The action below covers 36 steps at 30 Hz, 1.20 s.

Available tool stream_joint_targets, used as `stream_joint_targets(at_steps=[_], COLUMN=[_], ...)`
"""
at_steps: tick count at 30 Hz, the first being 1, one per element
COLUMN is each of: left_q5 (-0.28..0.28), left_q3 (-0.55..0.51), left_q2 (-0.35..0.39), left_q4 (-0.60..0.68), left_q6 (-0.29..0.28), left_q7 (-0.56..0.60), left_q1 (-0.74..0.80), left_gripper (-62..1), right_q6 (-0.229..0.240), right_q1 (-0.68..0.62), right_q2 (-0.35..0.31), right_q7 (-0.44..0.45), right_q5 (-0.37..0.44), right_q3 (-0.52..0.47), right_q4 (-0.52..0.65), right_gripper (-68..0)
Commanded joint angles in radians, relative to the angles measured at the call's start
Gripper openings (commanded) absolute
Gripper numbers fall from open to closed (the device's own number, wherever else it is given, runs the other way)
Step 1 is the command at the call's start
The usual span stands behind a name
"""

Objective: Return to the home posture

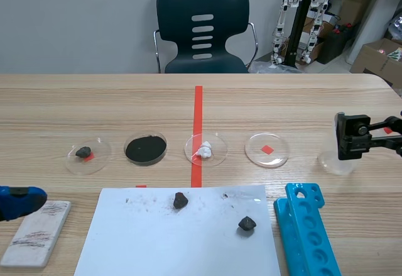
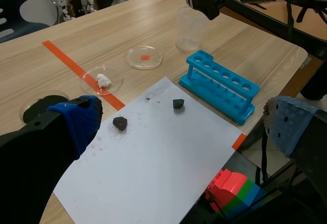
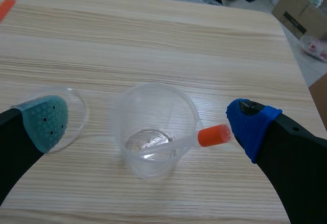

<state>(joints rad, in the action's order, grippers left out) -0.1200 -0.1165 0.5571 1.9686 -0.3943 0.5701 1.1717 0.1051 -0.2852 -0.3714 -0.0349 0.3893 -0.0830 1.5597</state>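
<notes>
Right gripper (image 3: pixel 148 124) hangs released and empty over the clear beaker (image 3: pixel 153 132) holding an orange-bulbed pipette (image 3: pixel 212 135), near the tabletop's (image 1: pixel 94 100) right edge. Left gripper (image 2: pixel 184 124), also released, sits low at the near-left corner. Withdrawal looks due next: pull back, avoiding the blue test-tube rack (image 1: pixel 308 232).

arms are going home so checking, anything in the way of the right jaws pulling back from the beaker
Nothing visible blocks a straight pull back. The beaker shows between the open right jaws, and the orange bulb of the dropper in it leans close to one pad, so a sideways swing might catch it.
</notes>
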Motion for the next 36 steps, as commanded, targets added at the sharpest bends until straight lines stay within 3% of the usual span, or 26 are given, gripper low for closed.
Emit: stream_joint_targets(at_steps=[1, 11, 18, 23, 30, 36], left_q5=[-0.007, -0.018, -0.018, -0.018, -0.018, -0.018], left_q3=[0.002, 0.002, 0.002, 0.002, 0.002, -0.012], left_q2=[0.003, 0.003, 0.003, 0.003, 0.003, 0.003], left_q4=[0.007, 0.007, 0.007, 0.007, 0.01, 0.053], left_q6=[-0.002, 0.014, 0.014, 0.014, 0.014, 0.014], left_q7=[0.014, 0.013, 0.013, 0.009, 0.009, 0.01], left_q1=[0.005, 0.005, 0.005, 0.005, 0.0, -0.011], left_gripper=[1.4, 1.4, 1.4, 1.4, 1.4, 1.4], right_q6=[-0.004, -0.003, 0.005, 0.08, 0.08, 0.079], right_q1=[-0.033, -0.394, -0.638, -0.761, -0.917, -0.995], right_q2=[-0.005, -0.005, -0.006, -0.013, -0.073, -0.081], right_q7=[0.013, 0.104, 0.248, 0.327, 0.521, 0.641], right_q5=[0.003, -0.089, -0.242, -0.339, -0.419, -0.477], right_q3=[-0.002, -0.011, -0.044, -0.065, -0.065, -0.065], right_q4=[0.077, 0.41, 0.538, 0.576, 0.577, 0.577], right_gripper=[-1.8, -1.8, -1.8, -1.8, -1.8, -1.8])
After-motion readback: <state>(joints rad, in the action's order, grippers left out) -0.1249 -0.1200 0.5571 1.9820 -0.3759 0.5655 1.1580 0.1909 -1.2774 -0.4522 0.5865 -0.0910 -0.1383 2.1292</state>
